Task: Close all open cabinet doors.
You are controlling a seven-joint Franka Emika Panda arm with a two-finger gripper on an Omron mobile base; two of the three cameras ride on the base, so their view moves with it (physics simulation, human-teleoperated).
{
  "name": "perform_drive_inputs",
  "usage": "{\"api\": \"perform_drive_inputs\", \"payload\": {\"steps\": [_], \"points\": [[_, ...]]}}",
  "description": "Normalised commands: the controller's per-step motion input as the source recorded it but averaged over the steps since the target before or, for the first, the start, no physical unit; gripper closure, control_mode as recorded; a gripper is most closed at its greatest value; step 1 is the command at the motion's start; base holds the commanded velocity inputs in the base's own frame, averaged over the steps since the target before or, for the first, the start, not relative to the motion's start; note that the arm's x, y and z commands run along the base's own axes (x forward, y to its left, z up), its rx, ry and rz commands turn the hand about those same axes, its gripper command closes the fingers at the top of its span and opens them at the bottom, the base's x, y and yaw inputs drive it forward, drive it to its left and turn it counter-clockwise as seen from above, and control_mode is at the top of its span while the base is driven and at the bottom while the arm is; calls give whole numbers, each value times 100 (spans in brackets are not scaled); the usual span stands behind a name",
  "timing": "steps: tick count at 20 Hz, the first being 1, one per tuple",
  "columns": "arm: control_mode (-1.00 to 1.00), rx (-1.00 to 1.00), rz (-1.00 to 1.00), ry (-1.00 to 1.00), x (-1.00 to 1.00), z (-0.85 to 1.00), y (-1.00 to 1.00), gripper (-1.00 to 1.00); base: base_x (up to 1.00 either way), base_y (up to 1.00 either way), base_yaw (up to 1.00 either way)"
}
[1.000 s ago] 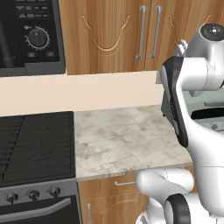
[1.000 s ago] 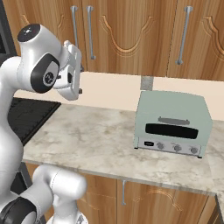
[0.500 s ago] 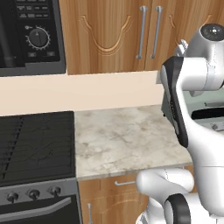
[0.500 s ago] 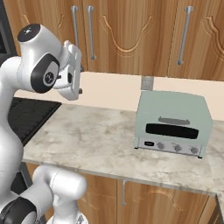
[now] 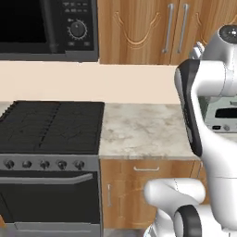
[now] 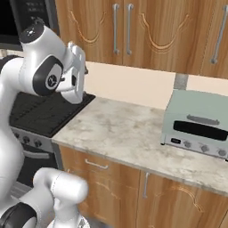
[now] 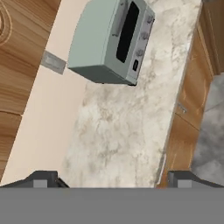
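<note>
Brown wood-grain cabinet doors (image 5: 134, 28) with long silver bar handles (image 5: 169, 28) hang above the counter, right of the microwave. From the right base view, the cabinet doors (image 6: 164, 31) all lie flush with one another, and none stands ajar. My gripper (image 7: 113, 180) is open, with its two dark fingertips (image 7: 43, 179) set wide apart and nothing between them. It is held up in front of the arm, above the marble counter (image 7: 113, 127), and looks down along it toward the toaster oven (image 7: 109, 39).
A pale green toaster oven (image 6: 200, 124) stands at the right of the marble counter (image 6: 129, 133). The black stove (image 5: 51, 125) is to the left, with the black microwave (image 5: 46, 28) above it. Lower cabinets and drawers (image 5: 134, 185) run under the counter.
Both base views have slid so that the stove, counter and toaster sit further right, which means the base has turned left. The arm's pose and the open gripper look unchanged.
</note>
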Motion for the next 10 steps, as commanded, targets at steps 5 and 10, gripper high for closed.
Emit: {"api": "perform_drive_inputs", "payload": {"steps": [5, 10], "points": [[100, 0, 0, 0, 0, 0, 0, -100, -20, 61, 54], [100, 0, 0, 0, 0, 0, 0, -100, -9, 78, 38]]}}
